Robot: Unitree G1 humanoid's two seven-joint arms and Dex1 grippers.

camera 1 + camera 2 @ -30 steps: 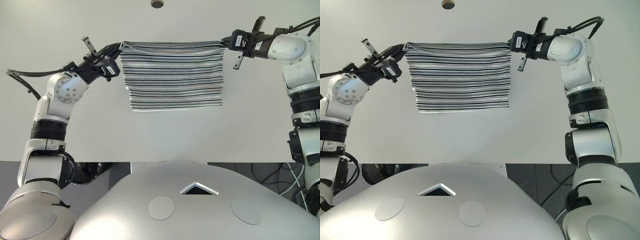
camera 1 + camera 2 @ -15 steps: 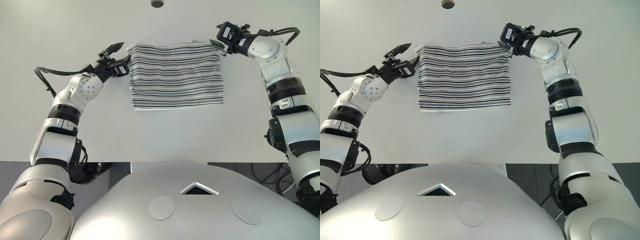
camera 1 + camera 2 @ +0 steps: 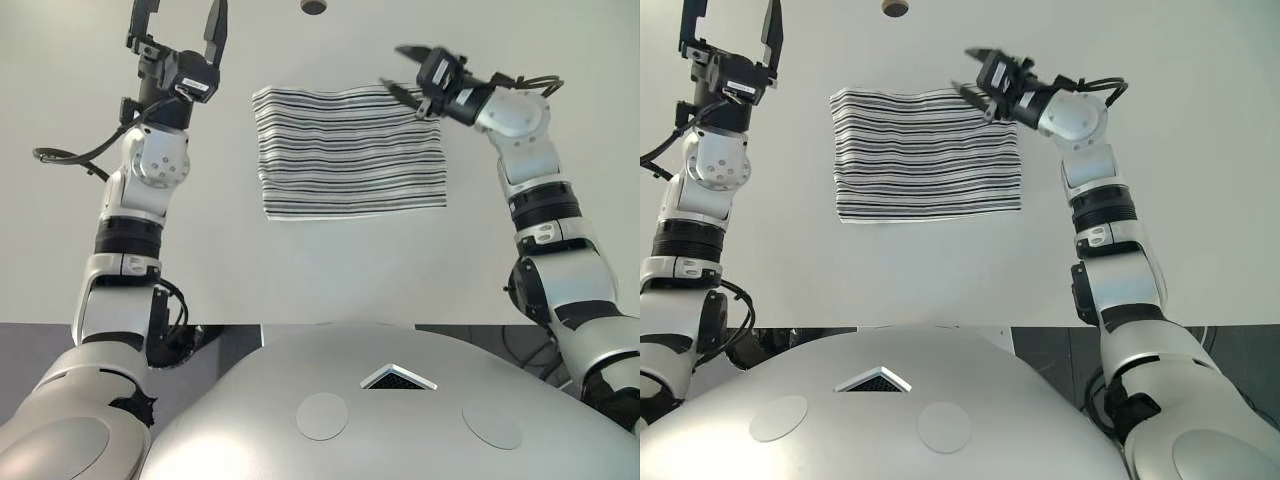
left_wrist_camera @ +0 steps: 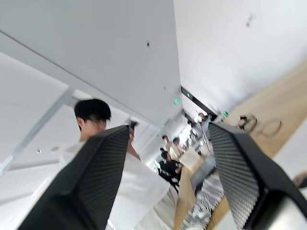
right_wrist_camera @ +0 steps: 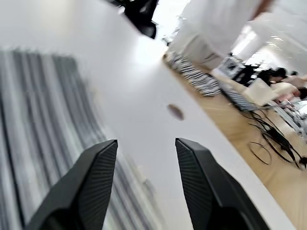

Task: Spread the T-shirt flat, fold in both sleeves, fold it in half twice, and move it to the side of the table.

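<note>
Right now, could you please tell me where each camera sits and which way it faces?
Left eye view: on the head, looking forward and down at the T-shirt on the table; both arms show, left gripper raised, right gripper at the shirt's far corner.
Right eye view: beside it, same scene.
Left wrist view: on the left wrist, facing the room beyond between its fingers.
Right wrist view: on the right wrist, facing across the T-shirt and table between its fingers.
Shared: both eyes and the right wrist see the T-shirt.
</note>
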